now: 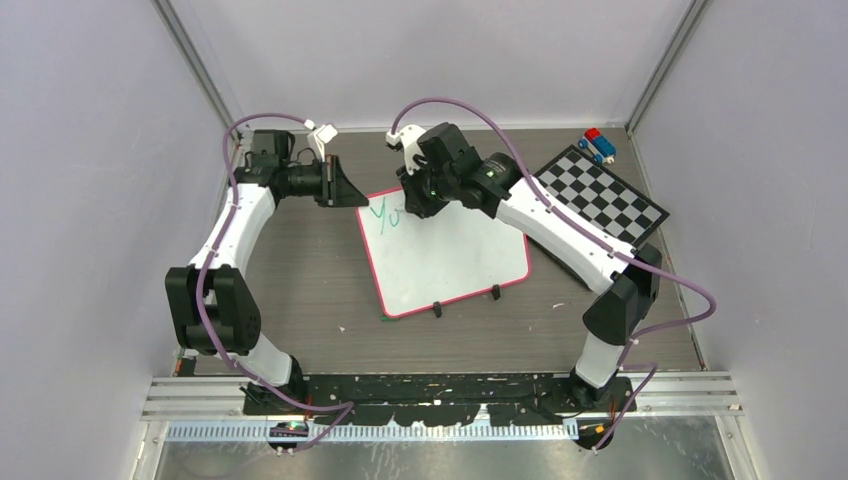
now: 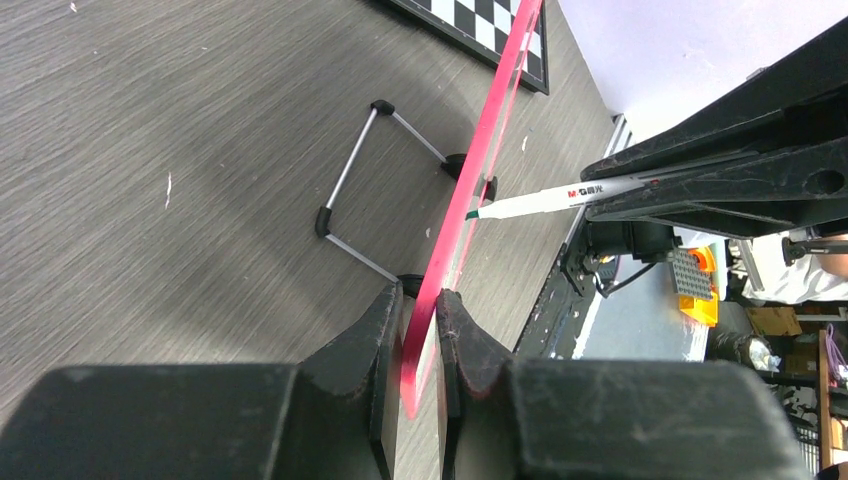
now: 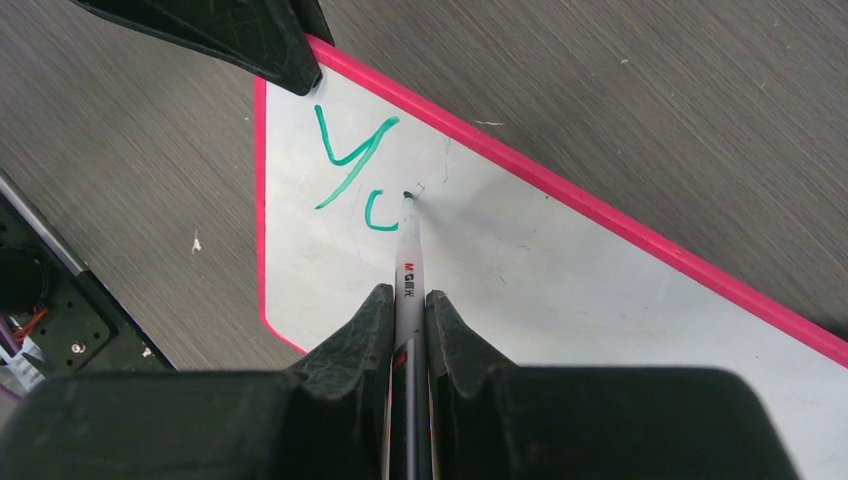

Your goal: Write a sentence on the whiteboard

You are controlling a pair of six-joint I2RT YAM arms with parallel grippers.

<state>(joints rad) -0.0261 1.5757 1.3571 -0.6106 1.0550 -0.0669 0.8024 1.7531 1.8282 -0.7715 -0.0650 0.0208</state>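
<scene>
The whiteboard point(image 1: 450, 255) with its pink-red rim lies tilted on the table's middle. My left gripper point(image 1: 350, 195) is shut on its far left edge; in the left wrist view the pink rim point(image 2: 490, 120) runs between the fingertips of that gripper point(image 2: 418, 300). My right gripper point(image 3: 408, 295) is shut on a white marker point(image 3: 410, 255), whose green tip touches the board. The sentence point(image 3: 355, 160) stands as a green "Y" and a partly drawn second letter near the board's top left corner, and it shows from above point(image 1: 385, 213) beside the right gripper point(image 1: 410, 205).
A black-and-white checkered board point(image 1: 600, 195) lies at the back right, with small blue and red blocks point(image 1: 597, 145) behind it. A wire stand point(image 2: 350, 185) props the whiteboard from below. Enclosure walls stand left, right and behind.
</scene>
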